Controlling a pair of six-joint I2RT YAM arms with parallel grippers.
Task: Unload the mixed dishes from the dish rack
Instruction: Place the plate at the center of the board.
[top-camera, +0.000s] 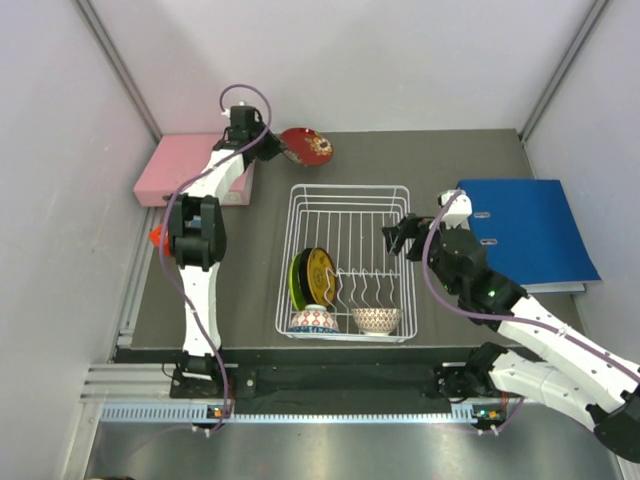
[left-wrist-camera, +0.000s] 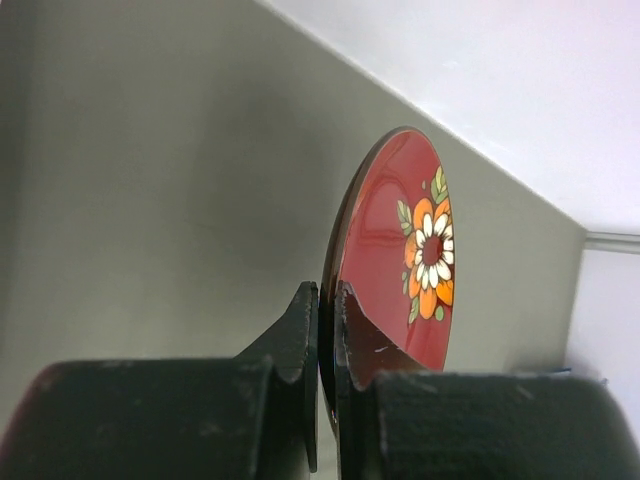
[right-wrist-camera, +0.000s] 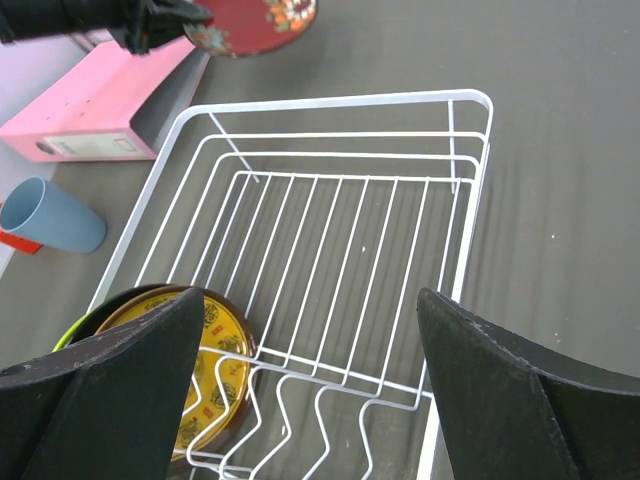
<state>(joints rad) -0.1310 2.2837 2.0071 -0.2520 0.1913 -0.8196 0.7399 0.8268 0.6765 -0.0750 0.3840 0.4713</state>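
Observation:
The white wire dish rack stands mid-table. At its near left a yellow patterned plate and a lime green plate stand on edge. A blue patterned bowl and a beige patterned bowl sit along the rack's near side. My left gripper is shut on the rim of the dark red flowered plate, beyond the rack's far left corner. My right gripper hangs open over the rack's right side, holding nothing. A pale blue cup lies left of the rack.
A pink binder lies at the far left under the left arm. A blue binder lies at the right. A small red cube sits at the table's left edge beside the cup. White walls close in the back and sides.

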